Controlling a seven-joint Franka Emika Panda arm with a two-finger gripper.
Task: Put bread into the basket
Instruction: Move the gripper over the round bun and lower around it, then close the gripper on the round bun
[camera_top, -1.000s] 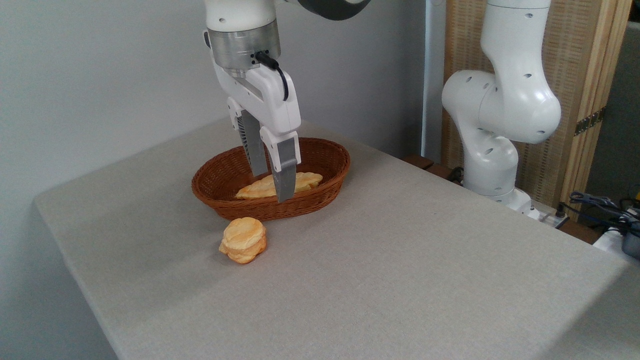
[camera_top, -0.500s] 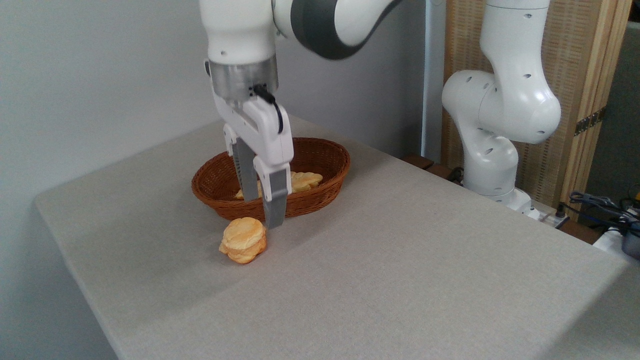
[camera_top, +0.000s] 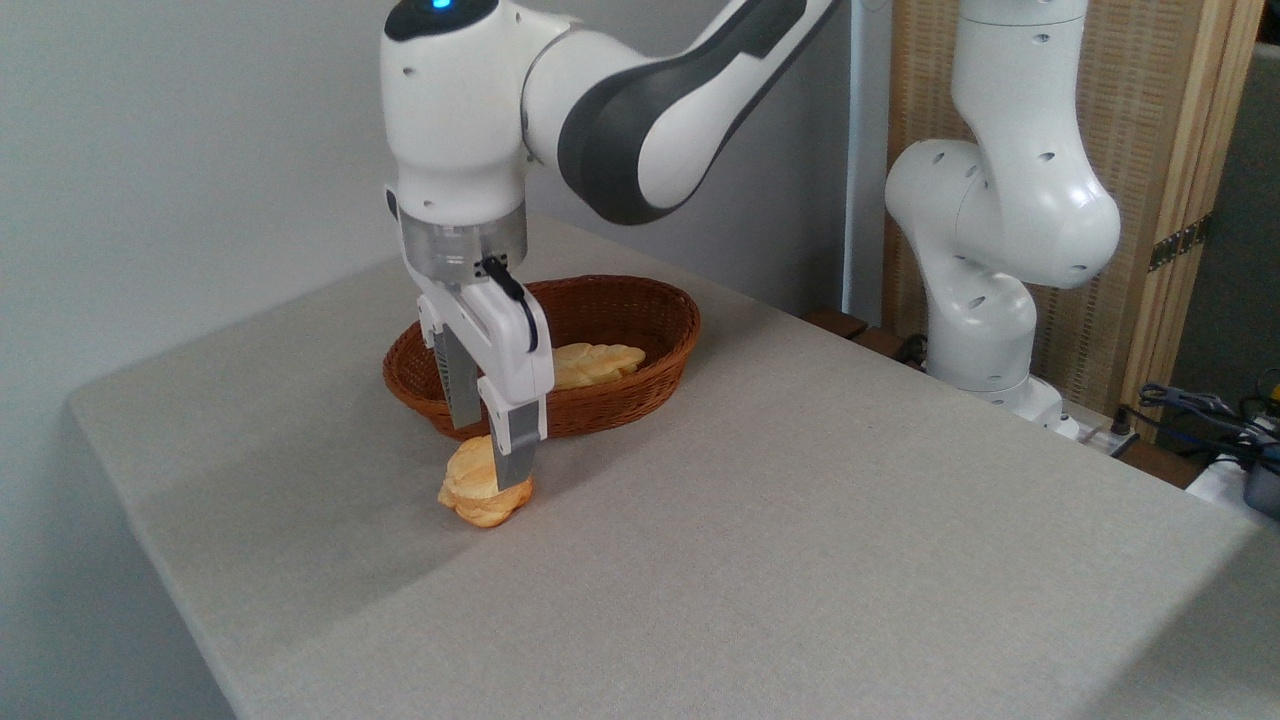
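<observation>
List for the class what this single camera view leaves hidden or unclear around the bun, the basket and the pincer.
1. Contact: whether the pincer touches the bun cannot be told; its near finger covers the bun's right side.
2. Far finger tip: visible, but its distance from the bun is unclear.
3. Braided loaf: its left end is hidden by the pincer and the basket wall.
4. Basket floor: mostly hidden by the near wall.
5. Arm: upper links cut off by the top edge.

A robotics lab — a white robot arm (camera_top: 1000, 200) bolted beside a cloth-covered table (camera_top: 800, 560), loose cables (camera_top: 1200, 410) behind.
</observation>
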